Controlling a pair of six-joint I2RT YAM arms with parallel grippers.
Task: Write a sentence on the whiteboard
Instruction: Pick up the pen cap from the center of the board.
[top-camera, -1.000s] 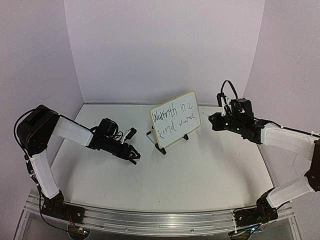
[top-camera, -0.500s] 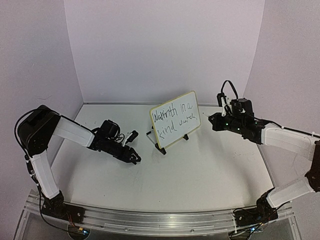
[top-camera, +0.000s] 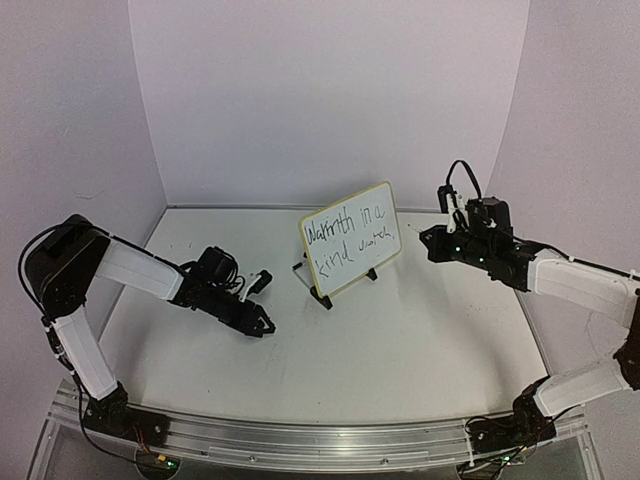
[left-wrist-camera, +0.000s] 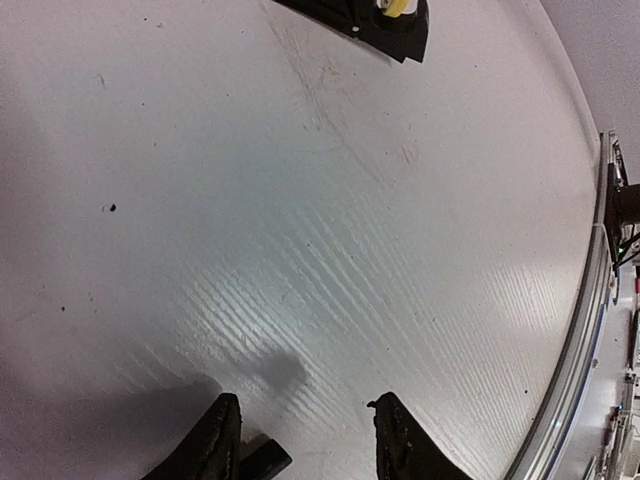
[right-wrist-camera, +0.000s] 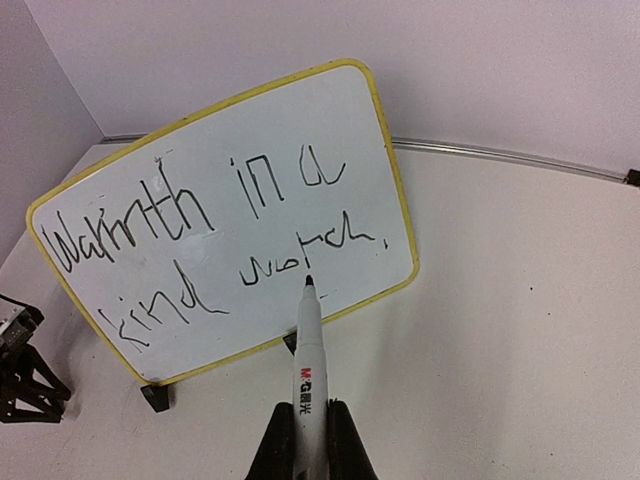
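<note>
White table (top-camera: 400, 350), whiteboard (top-camera: 351, 238) standing tilted (sentence (right-wrist-camera: 200, 230) in two lines). Right gripper (right-wrist-camera: 310, 425) clamping marker (right-wrist-camera: 305, 350), pointing at it; left gripper (left-wrist-camera: 305, 405) hovering half-open, empty.

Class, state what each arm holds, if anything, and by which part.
Right gripper: a white marker, gripped on its barrel, well behind the tip. Left gripper: nothing; its fingers stand open above the table.

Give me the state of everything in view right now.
whiteboard: standing, tilted back.
sentence: written, two lines.
marker: uncapped, tip toward the whiteboard, contact unclear.
left gripper: open, empty.
right gripper: shut on marker.
</note>
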